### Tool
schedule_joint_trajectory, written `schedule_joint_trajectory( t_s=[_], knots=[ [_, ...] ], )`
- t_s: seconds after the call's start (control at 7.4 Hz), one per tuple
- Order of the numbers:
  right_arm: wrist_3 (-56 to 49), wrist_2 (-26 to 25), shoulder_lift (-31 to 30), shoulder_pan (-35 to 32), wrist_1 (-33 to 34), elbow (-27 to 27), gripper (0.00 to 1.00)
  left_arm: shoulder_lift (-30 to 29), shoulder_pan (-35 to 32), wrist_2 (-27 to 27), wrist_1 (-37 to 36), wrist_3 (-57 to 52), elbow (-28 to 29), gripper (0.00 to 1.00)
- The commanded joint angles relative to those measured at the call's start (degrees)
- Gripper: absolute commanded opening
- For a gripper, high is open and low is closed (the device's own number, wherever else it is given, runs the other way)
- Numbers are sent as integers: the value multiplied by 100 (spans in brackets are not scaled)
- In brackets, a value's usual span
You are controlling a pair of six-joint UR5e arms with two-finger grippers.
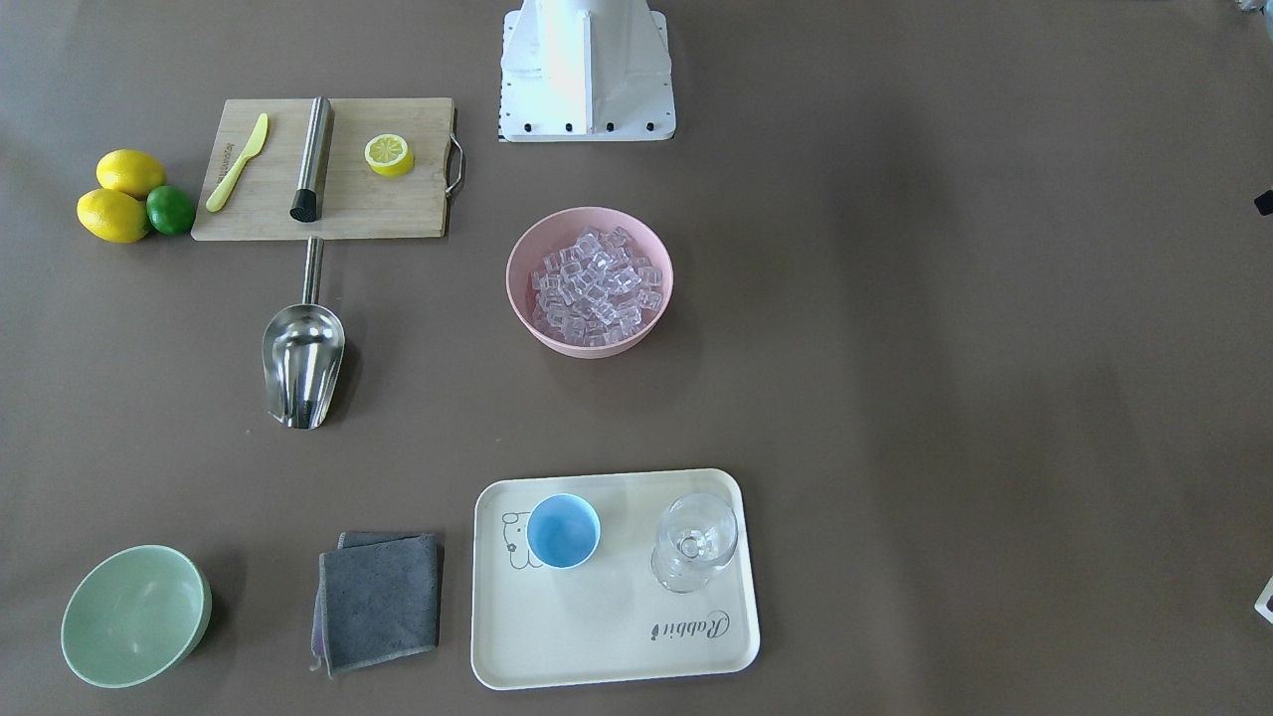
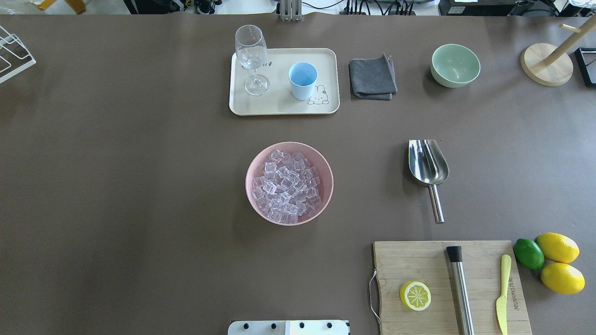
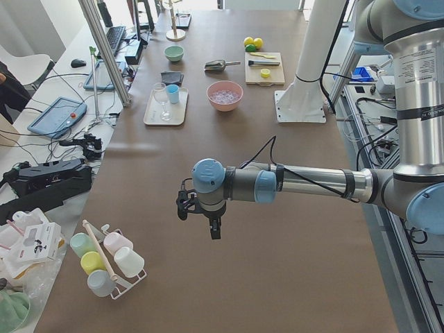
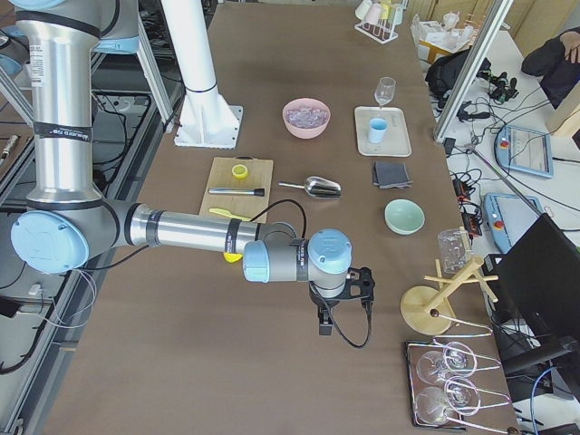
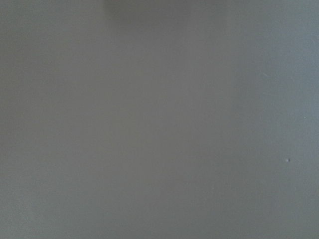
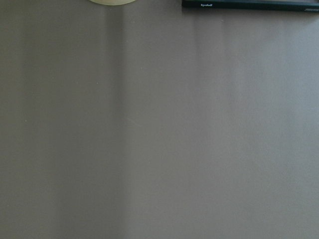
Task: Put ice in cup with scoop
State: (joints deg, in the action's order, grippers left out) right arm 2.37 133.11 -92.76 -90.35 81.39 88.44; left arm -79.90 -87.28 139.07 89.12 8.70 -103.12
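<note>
As play stands, ice [image 2: 285, 186]: heaped in the pink bowl [image 2: 249, 173].
Scoop [image 2: 427, 163]: on the bench [image 2: 139, 186], robot's right of bowl.
Cup [image 2: 302, 80]: upright on tray [image 2: 279, 104] beyond bowl.
Left gripper [image 3: 200, 211], right gripper [image 4: 340, 299]: spread or pressed, can't tell.

The right gripper [image 4: 324, 328] hangs over bare table at the near end, pointing down; its jaws are too small to read. Farther off lies the scoop [image 4: 313, 188], beside a board [image 4: 237, 181]. Beyond are ice [image 4: 306, 112] in a pink bowl [image 4: 306, 133] and the cup [image 4: 377, 130] on a tray [image 4: 391, 145].
</note>
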Motion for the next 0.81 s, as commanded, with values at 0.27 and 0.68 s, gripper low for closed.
schedule_joint_trajectory(
  t_s=[0.27,0.68],
  knots=[
    [-9,13,-41,0,-9,16,100,0,0,-11,-401,0,-224,98],
    [-26,-65,-50,0,-61,104,100,-35,35,-38,-650,0,-472,98]
  ],
)
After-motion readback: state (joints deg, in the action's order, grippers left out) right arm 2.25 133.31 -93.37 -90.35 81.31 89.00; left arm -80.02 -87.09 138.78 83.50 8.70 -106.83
